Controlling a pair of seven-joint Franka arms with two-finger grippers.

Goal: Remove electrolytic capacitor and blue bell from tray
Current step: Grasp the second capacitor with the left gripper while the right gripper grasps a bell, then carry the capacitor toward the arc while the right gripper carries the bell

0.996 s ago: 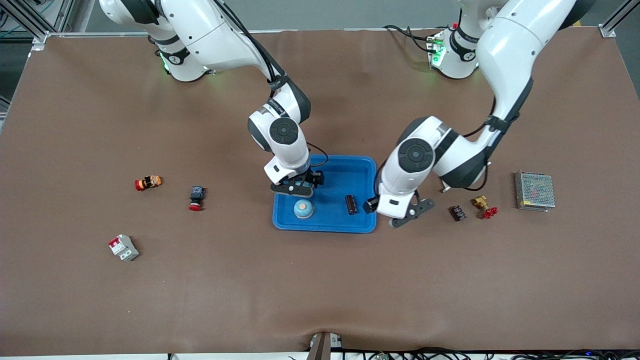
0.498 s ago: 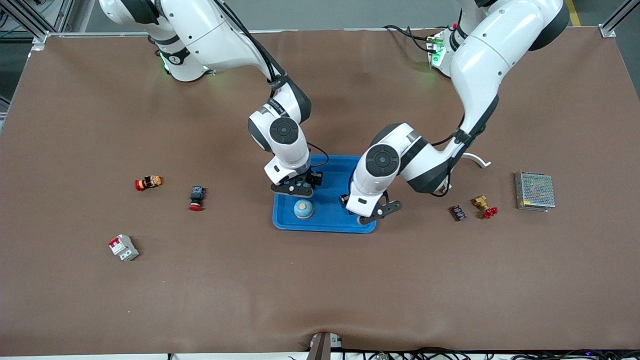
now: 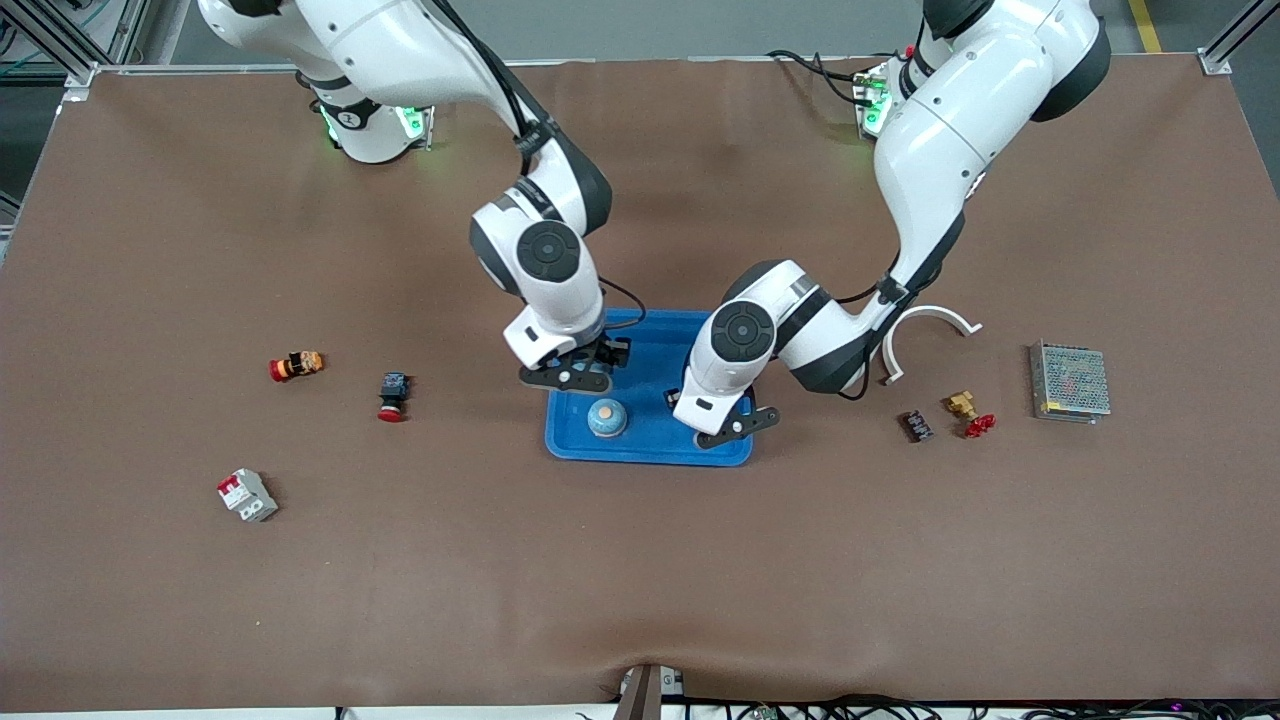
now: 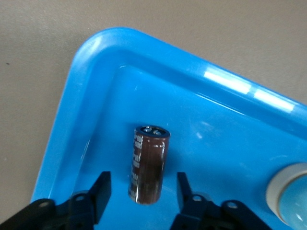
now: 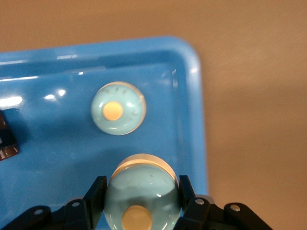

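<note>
left gripper (image 4: 143, 179): moved off the bare table into frame centre, now low in the tray (image 3: 650, 452), fingers narrowed and straddling the electrolytic capacitor (image 4: 149, 163), small gaps either side.
right gripper (image 5: 140, 184): closed onto a blue bell (image 5: 142, 197), shifted slightly toward the right arm's end.

capacitor (image 4: 148, 163) hidden under left arm in front view.

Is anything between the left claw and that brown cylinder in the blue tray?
Nothing visible: the electrolytic capacitor lies in the tray between the left gripper's open fingers. The right gripper, over the tray, grips a blue bell.
</note>
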